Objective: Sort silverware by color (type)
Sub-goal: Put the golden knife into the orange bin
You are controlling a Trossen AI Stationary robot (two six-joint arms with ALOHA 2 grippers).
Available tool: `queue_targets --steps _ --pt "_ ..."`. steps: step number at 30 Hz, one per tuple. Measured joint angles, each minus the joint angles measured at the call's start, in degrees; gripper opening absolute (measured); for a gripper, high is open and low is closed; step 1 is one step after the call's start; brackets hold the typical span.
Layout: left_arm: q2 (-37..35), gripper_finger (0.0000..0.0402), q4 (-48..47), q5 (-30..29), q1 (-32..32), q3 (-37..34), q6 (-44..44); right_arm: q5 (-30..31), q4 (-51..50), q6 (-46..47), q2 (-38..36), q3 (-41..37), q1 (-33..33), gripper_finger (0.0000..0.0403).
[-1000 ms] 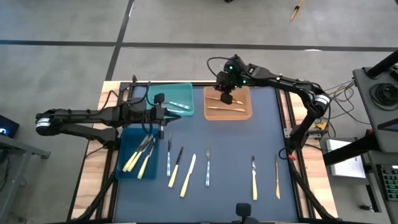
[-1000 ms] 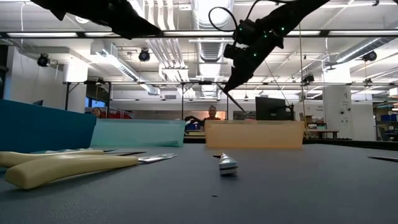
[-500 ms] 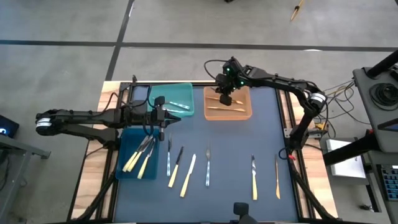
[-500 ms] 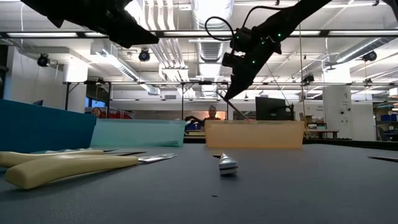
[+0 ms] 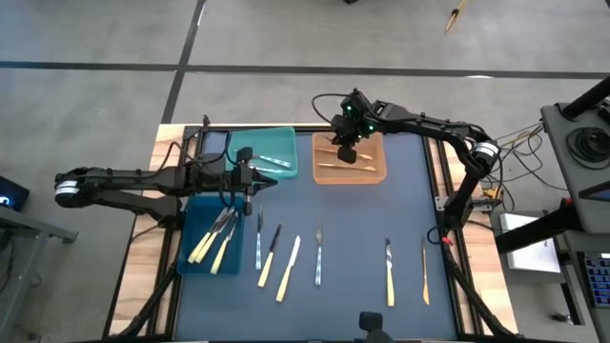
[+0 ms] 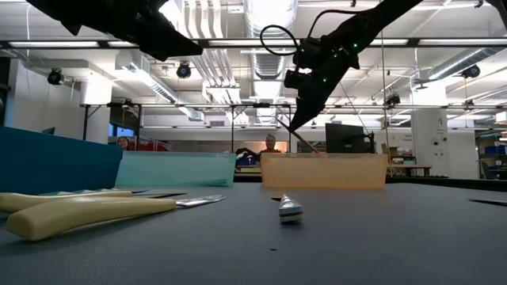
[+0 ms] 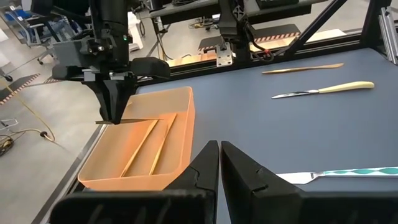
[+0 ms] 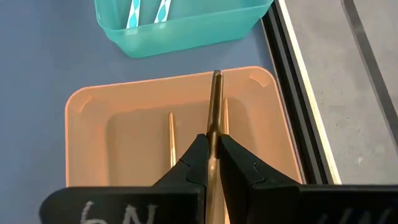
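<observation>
Right pincer point(image 5: 345, 152), clamped on an orange-tan utensil point(image 8: 215, 118), hangs above the orange bin point(image 5: 377, 174), placing step in hand, release and retreat judged next; left pincer point(image 5: 250, 183), closed and empty, waits beside the teal bin point(image 5: 286, 136), remaining silverware point(image 5: 317, 255) lying on the surface point(image 5: 362, 229).

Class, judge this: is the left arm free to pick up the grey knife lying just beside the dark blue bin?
Probably yes: the left gripper is shut but empty, hovering near the grey knife, which lies apart from its neighbours with nothing above it.
</observation>
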Motion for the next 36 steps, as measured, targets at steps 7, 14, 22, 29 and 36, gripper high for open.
queue_targets --steps 7,14,22,29,36 --pt "0.00 0.0000 -0.01 -0.28 0.02 0.00 0.02 0.01 -2.22 0.15 0.00 0.00 0.00 0.0013" --pt "0.00 0.0000 -0.08 -0.28 0.03 0.00 0.03 0.01 -2.90 0.47 0.00 -0.02 0.00 0.0013" --pt "0.00 0.0000 -0.13 -0.28 0.02 0.00 0.02 0.01 -2.84 0.42 0.00 -0.58 0.00 0.0013" --pt "0.02 0.0000 -0.30 -0.26 0.02 -0.25 -0.36 0.03 0.12 1.38 0.00 -2.67 0.02 0.0013" --pt "0.02 0.0000 -0.26 -0.26 0.02 -0.26 -0.39 0.03 0.21 1.39 0.00 -3.26 0.02 0.0013"
